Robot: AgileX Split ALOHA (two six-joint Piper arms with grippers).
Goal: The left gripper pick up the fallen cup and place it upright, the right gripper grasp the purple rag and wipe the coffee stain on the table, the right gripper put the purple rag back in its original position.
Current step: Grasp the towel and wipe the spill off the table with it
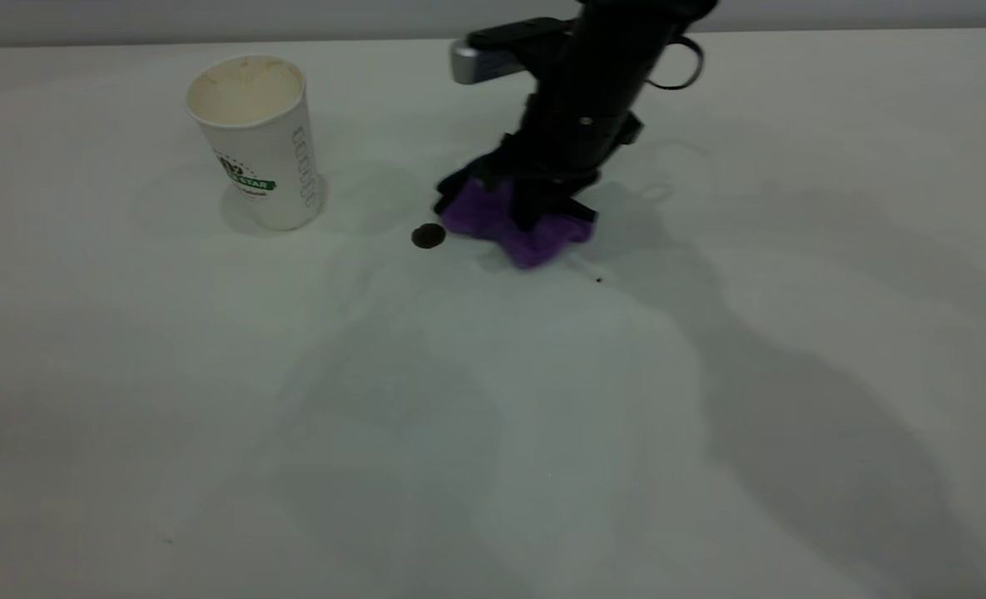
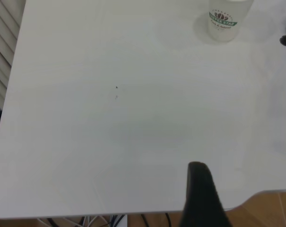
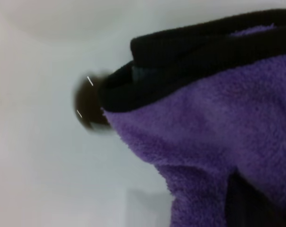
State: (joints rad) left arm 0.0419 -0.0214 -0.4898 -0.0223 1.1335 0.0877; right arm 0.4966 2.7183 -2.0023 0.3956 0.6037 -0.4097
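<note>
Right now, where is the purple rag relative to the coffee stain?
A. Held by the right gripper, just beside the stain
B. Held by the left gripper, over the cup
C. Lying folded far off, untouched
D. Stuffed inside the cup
A: the right gripper presses the rag onto the table, its edge just beside the stain; the cup stands upright apart.
</note>
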